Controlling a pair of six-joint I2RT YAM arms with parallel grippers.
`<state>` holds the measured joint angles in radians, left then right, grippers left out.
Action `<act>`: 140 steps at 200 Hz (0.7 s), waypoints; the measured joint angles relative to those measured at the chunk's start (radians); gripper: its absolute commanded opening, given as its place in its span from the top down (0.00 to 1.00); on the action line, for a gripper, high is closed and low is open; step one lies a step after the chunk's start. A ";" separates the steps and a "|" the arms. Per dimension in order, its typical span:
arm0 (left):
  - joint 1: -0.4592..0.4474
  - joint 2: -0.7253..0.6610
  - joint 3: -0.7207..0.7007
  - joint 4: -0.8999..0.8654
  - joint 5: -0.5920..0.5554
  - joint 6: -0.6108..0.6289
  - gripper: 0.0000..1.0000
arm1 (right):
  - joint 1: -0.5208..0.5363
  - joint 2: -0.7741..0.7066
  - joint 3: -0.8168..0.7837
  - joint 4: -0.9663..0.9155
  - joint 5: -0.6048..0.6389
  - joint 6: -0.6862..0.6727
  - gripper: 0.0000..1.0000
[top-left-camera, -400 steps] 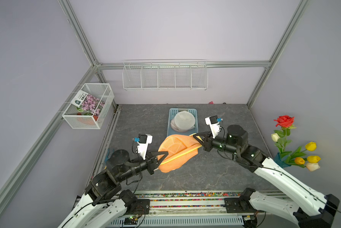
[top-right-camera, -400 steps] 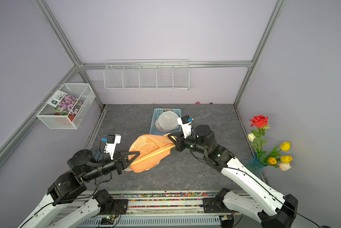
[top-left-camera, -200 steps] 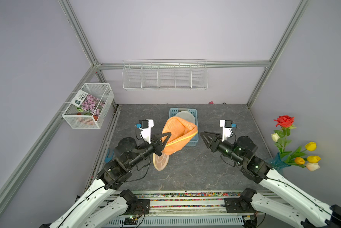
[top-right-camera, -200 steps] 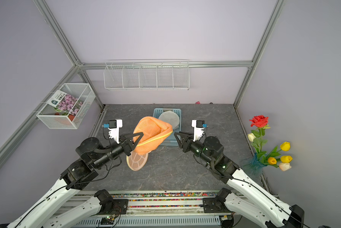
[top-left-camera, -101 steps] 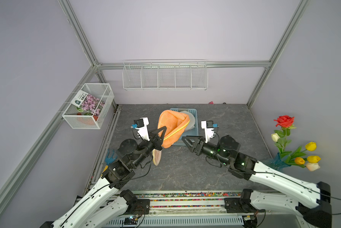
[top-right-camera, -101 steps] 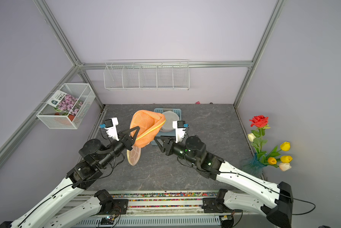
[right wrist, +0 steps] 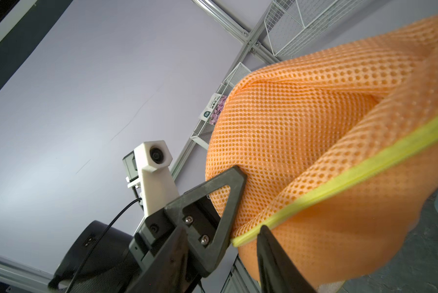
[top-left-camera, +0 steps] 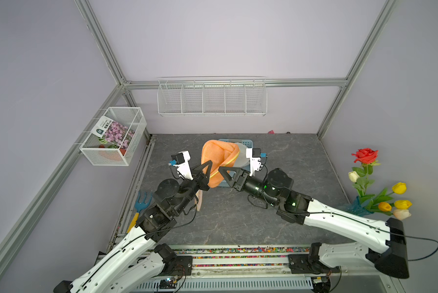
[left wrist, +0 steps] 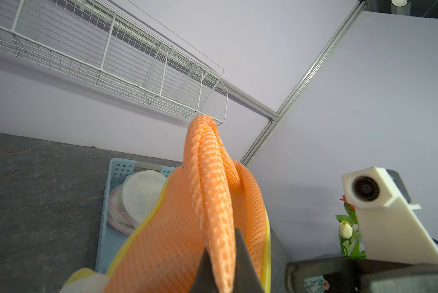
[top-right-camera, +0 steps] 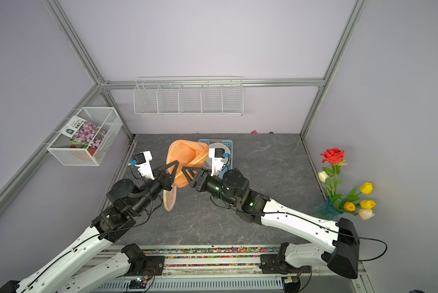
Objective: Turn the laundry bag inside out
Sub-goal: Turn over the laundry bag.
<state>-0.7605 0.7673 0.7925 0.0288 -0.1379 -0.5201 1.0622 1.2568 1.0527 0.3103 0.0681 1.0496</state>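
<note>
Nearest the camera, a rail strewn with coloured beads [top-left-camera: 238,251] ran along the front edge of the dark grey marbled worktop [top-left-camera: 238,218], and both arms reached inward from it. A blue hand fork with a yellow handle [top-left-camera: 143,200] lay at the worktop's left edge. The left pincer [top-left-camera: 207,165] was clamped tight on a fold of the orange mesh laundry bag [top-left-camera: 216,154] and held it in the air above the middle of the worktop. The left wrist view showed its two fingers [left wrist: 243,266] pressed against either side of the fold. A pale round panel of the bag [top-right-camera: 169,199] hung below that pincer. The right pincer [top-left-camera: 223,170] sat just beside the left one with its jaws partly apart, gripping nothing. In the right wrist view the end of the bag's yellow hem [right wrist: 339,177] came down against one of its fingers [right wrist: 268,253]. Behind and partly under the raised bag stood a light blue plastic basket [left wrist: 116,170] holding a white mesh bag [left wrist: 139,192]. Artificial flowers, a red rose [top-left-camera: 365,154] and yellow tulips [top-left-camera: 399,187], stood at the right side. A white wire basket [top-left-camera: 134,152] with a flower seed packet [top-left-camera: 114,133] hung on the left wall, and a long wire shelf [top-left-camera: 211,97] was fixed to the back wall.
</note>
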 measured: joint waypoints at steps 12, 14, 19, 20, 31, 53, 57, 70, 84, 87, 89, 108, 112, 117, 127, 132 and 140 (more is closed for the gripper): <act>-0.004 -0.001 0.000 0.003 -0.004 0.004 1.00 | 0.003 0.013 0.007 -0.026 0.016 0.030 0.51; -0.005 -0.001 0.000 0.004 -0.005 0.005 1.00 | 0.003 0.014 0.009 -0.030 0.018 0.032 0.51; -0.008 -0.001 0.000 0.005 -0.006 0.008 1.00 | 0.005 0.021 0.015 -0.045 0.025 0.043 0.51; -0.008 -0.001 0.000 0.005 -0.006 0.008 1.00 | 0.006 0.023 0.017 -0.048 0.027 0.045 0.51; -0.016 -0.001 0.000 0.004 -0.013 0.015 1.00 | 0.012 0.034 0.032 -0.079 0.041 0.063 0.51; -0.039 -0.001 0.000 0.004 -0.034 0.037 1.00 | 0.021 0.047 0.058 -0.121 0.064 0.095 0.51; -0.045 0.000 0.000 0.004 -0.042 0.041 1.00 | 0.023 0.048 0.061 -0.125 0.067 0.100 0.51; -0.063 0.000 0.000 0.003 -0.058 0.056 1.00 | 0.023 0.051 0.071 -0.140 0.075 0.115 0.52; -0.077 0.000 0.000 0.004 -0.073 0.068 1.00 | 0.024 0.058 0.088 -0.163 0.080 0.129 0.53; -0.079 0.000 0.000 0.004 -0.076 0.070 1.00 | 0.024 0.060 0.093 -0.169 0.081 0.132 0.54; -0.080 0.000 0.000 0.004 -0.077 0.071 1.00 | 0.024 0.062 0.096 -0.173 0.081 0.133 0.54; -0.087 0.006 0.000 0.008 -0.088 0.082 1.00 | 0.024 0.085 0.122 -0.195 0.080 0.153 0.69; -0.088 0.007 0.000 0.010 -0.091 0.082 1.00 | 0.024 0.092 0.127 -0.198 0.080 0.154 0.75; -0.089 0.009 0.000 0.011 -0.095 0.085 1.00 | 0.024 0.097 0.129 -0.202 0.080 0.154 0.85; -0.089 0.010 0.000 0.014 -0.100 0.085 1.00 | 0.024 0.106 0.130 -0.209 0.077 0.170 1.00; -0.090 0.010 0.000 0.014 -0.103 0.085 1.00 | 0.024 0.110 0.130 -0.216 0.076 0.171 1.00; -0.090 0.010 0.000 0.013 -0.111 0.085 1.00 | 0.024 0.115 0.130 -0.220 0.072 0.179 1.00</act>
<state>-0.8505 0.7769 0.7925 0.0418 -0.2485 -0.4347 1.0863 1.3716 1.1831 0.0898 0.1406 1.2285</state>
